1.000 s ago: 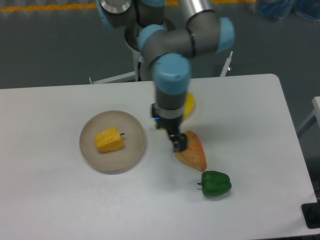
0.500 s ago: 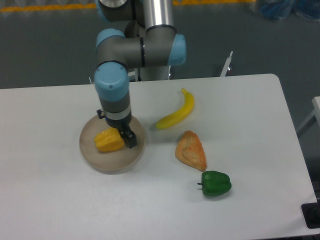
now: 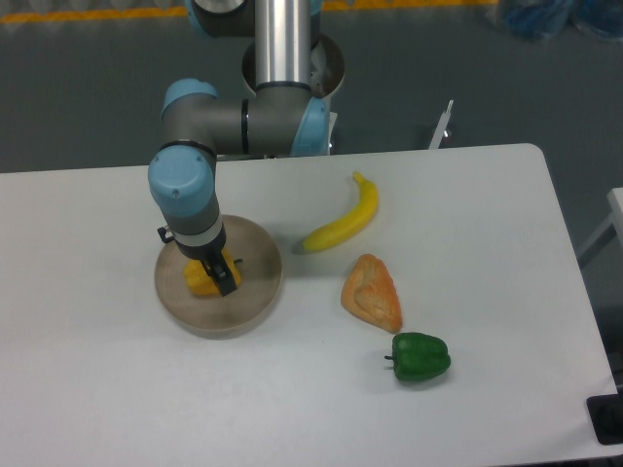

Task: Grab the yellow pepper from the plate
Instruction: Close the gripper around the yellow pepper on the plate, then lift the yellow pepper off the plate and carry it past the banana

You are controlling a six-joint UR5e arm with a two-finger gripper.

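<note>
Nearest us on the bench (image 3: 117, 389) sits the green pepper (image 3: 421, 357), unmoved, with the orange wedge (image 3: 373, 293) just behind it. Further back we see the plate (image 3: 255, 292), and on it the yellow pepper (image 3: 200, 279), now half hidden: the tool (image 3: 222, 279) has slid left since a moment ago and sits right over it. Its jaws stand open. Beyond lies the banana (image 3: 344, 225), where it was.

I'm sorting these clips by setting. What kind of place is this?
Probably a robotics lab or test cell, not a kitchen. A bare white table stands on a grey floor with a yellow line, and toy-like food, such as a banana and green pepper, is laid out.
</note>
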